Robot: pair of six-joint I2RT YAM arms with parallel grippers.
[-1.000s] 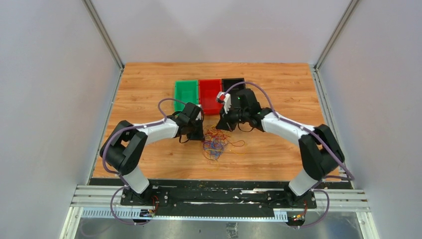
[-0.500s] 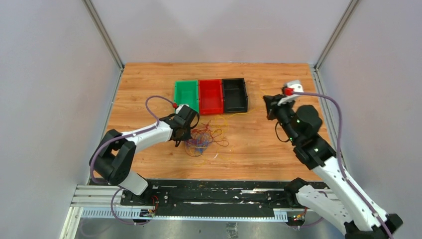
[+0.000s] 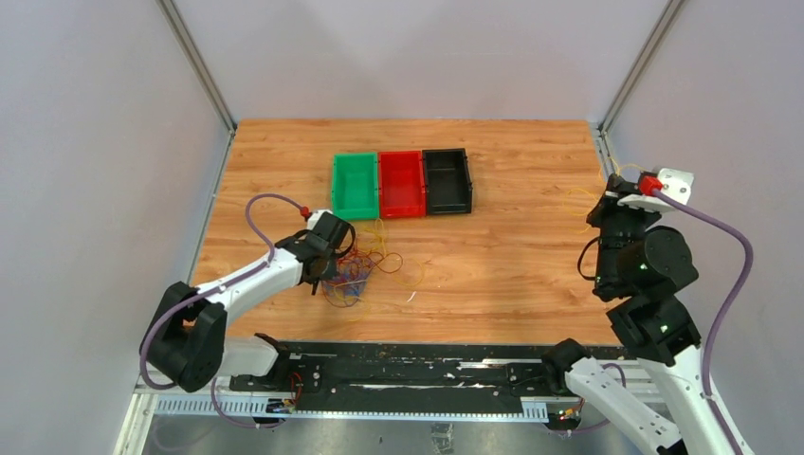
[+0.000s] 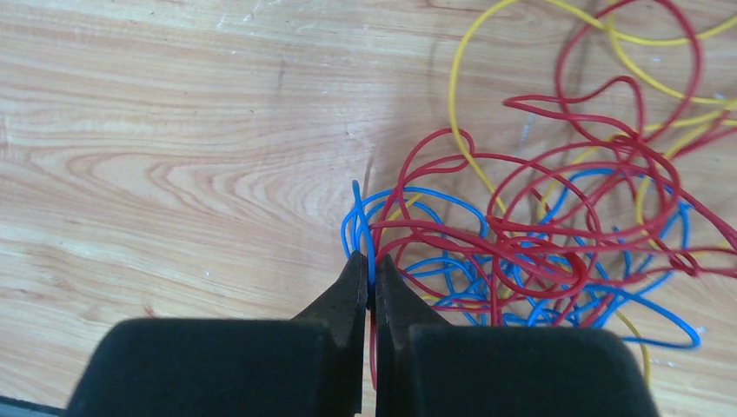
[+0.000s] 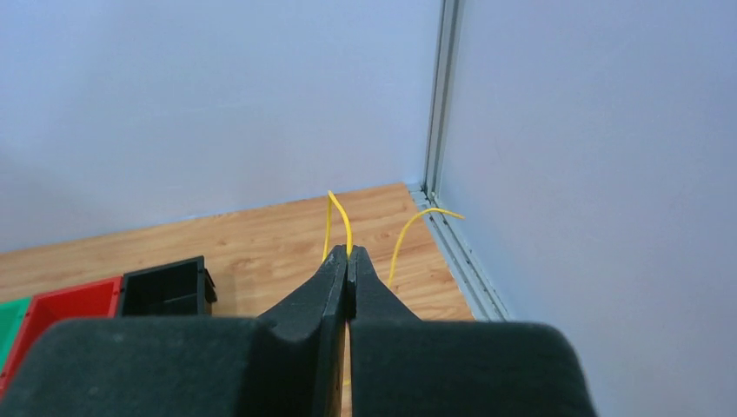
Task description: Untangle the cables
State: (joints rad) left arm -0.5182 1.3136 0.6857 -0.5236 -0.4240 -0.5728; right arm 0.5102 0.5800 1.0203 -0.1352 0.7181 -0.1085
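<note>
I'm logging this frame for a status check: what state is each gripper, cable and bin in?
left gripper: shut on blue cable.
right gripper: shut on yellow cable, held up off the table.
cable pile: tangled red, blue and yellow loops, lying on the table.
green bin: looks empty.
red bin: looks empty.
black bin: looks empty.

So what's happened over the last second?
The right gripper swung from the middle out to the table's right edge, drawing a yellow cable with it. The left gripper, pinching a blue cable, dragged the tangle leftward. The green bin, red bin and black bin stayed put.
</note>
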